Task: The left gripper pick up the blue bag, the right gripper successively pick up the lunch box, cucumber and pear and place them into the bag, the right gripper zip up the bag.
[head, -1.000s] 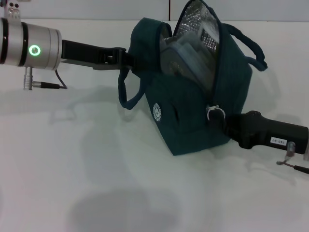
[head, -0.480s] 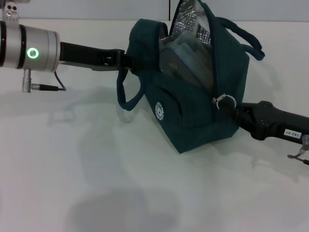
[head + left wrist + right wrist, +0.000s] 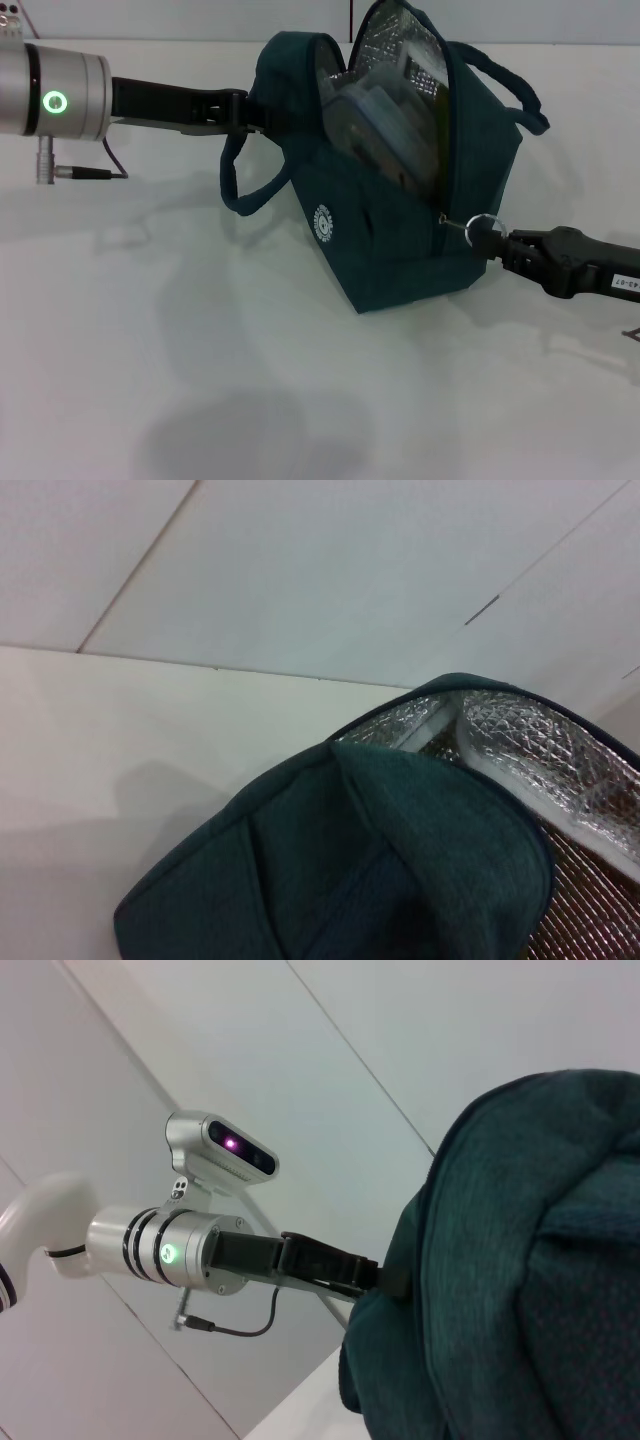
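Observation:
The blue bag [image 3: 390, 230] stands tilted on the white table, its top gaping and the silver foil lining [image 3: 395, 40] showing. The lunch box [image 3: 375, 105] lies inside it, leaning. The cucumber and pear are hidden. My left gripper [image 3: 255, 108] is shut on the bag's upper left edge, beside a hanging loop handle [image 3: 245, 185]. My right gripper [image 3: 492, 240] is at the bag's right side, shut on the metal ring pull [image 3: 481, 224] of the zipper. The left wrist view shows the bag's rim [image 3: 400, 820] and foil lining [image 3: 545, 750]. In the right wrist view the bag [image 3: 520, 1290] is close up, with the left gripper [image 3: 385, 1278] on its edge.
The white table [image 3: 200, 380] spreads in front of and left of the bag, with a wall behind it. A cable and plug [image 3: 80, 173] hang from the left wrist. The left wrist's camera [image 3: 222, 1145] shows in the right wrist view.
The right gripper moved right with the ring pull, drawing it out from the bag's side. The left arm and the bag's top shifted slightly left.

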{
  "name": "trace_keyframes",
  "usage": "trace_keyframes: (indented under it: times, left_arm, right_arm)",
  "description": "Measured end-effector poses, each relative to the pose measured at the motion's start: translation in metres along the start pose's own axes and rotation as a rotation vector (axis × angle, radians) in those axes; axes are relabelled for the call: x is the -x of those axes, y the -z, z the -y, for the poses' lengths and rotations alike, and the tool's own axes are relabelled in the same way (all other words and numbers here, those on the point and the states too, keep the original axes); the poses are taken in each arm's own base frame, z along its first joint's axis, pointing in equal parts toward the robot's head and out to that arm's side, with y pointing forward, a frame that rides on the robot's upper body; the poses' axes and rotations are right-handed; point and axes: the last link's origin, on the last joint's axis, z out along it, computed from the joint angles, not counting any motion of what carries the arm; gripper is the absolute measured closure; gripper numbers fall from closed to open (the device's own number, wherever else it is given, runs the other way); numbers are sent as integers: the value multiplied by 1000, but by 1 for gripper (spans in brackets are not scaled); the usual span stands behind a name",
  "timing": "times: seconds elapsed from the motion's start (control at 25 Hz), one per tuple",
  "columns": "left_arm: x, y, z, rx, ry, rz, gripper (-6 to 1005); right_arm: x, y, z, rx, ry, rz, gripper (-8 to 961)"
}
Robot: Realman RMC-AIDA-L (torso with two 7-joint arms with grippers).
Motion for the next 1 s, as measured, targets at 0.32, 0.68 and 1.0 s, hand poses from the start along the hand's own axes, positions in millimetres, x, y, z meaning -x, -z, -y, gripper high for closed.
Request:
trace_keyframes:
  times: [0.32, 0.68, 1.0]
  left_arm:
    - [4, -5, 1, 14, 2, 12, 956]
    - [5, -2, -11, 120, -105, -41, 882]
    - [6, 20, -13, 195, -226, -196, 640]
  right_arm:
    - [5, -3, -3, 10, 39, 25, 944]
    - [18, -18, -11, 55, 143, 32, 945]
    - [22, -22, -12, 67, 196, 33, 944]
